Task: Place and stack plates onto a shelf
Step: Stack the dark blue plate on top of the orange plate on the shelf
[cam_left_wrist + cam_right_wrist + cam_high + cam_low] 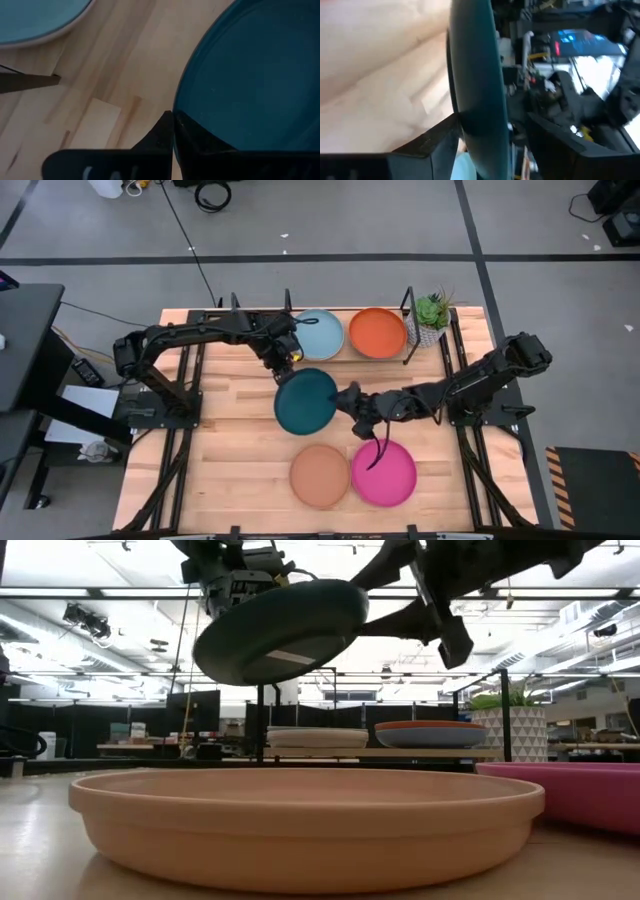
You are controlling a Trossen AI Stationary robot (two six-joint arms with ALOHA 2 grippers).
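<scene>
While the teal plate hung in the air over the middle of the table, only the left claw had a grip on it: the left gripper pinched its back rim and the right gripper was closing on the opposite edge. The light blue plate and orange plate sat side by side on the shelf at the far edge, with the peach plate and pink plate down front
</scene>
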